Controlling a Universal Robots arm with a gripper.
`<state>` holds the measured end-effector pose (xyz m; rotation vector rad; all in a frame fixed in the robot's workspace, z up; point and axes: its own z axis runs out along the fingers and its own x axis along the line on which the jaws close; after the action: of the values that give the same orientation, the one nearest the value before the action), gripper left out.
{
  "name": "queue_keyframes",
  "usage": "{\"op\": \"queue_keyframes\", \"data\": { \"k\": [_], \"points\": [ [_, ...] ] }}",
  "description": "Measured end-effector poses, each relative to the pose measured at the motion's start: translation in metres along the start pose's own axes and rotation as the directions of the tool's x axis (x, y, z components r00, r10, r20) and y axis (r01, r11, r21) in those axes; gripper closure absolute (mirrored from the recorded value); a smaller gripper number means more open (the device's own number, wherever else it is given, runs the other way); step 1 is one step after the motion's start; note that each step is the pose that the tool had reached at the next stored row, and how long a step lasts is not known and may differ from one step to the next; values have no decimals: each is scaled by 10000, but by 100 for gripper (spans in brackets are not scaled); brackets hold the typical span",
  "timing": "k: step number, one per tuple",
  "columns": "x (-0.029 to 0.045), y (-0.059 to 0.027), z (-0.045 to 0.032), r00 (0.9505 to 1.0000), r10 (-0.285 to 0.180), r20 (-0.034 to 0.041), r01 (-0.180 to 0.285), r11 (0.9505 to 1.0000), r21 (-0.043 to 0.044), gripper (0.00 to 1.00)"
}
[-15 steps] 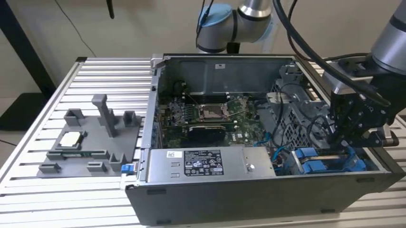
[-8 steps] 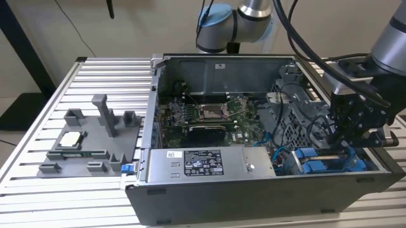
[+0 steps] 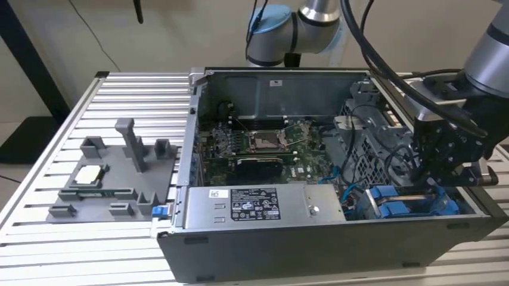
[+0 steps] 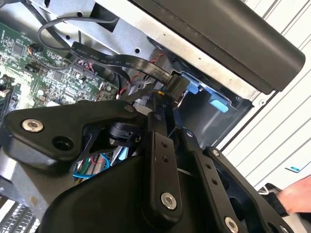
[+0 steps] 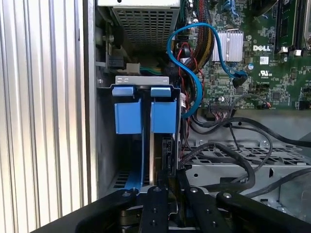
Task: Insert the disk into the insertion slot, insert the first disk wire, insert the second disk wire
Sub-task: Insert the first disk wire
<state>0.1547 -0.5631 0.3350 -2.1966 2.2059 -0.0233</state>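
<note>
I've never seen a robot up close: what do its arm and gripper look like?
The arm is a silver-grey tube with rounded joints, one with a light blue cap. Black cables run along it. The gripper is matte black, built of hinged bars dotted with silver screws.

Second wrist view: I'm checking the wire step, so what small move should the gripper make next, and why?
Likely a short, slow push of the black connector toward the disk's blue carrier: the carrier already sits in its bay, the connector lies at the gripper's tip, and whether it is seated cannot be told.
</note>
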Motion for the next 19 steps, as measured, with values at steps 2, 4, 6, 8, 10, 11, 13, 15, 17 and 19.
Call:
{"op": "queue_keyframes", "data": {
  "k": [2,4,6,8,10,11,13,15,17,19],
  "points": [
    [0,1,21,10000,3,-2,-3,10000,0,81],
    [0,1,26,10000,4,7,-4,10000,-1,81],
    [0,1,26,10000,5,16,-5,10000,-1,80],
    [0,0,1,10000,5,22,-5,10000,-3,73],
    [-1,-1,-52,10000,6,18,-6,10000,-5,73],
    [-1,-2,-89,10000,5,17,-5,10000,-5,73],
    [-2,-5,-161,10000,5,19,-5,10000,-5,73],
    [-3,-6,-215,10000,5,24,-5,10000,-5,73],
    [-6,-8,-264,10000,6,33,-6,10000,-5,73],
    [-13,-9,-291,10000,7,82,-7,10000,-5,73]
  ]
}}
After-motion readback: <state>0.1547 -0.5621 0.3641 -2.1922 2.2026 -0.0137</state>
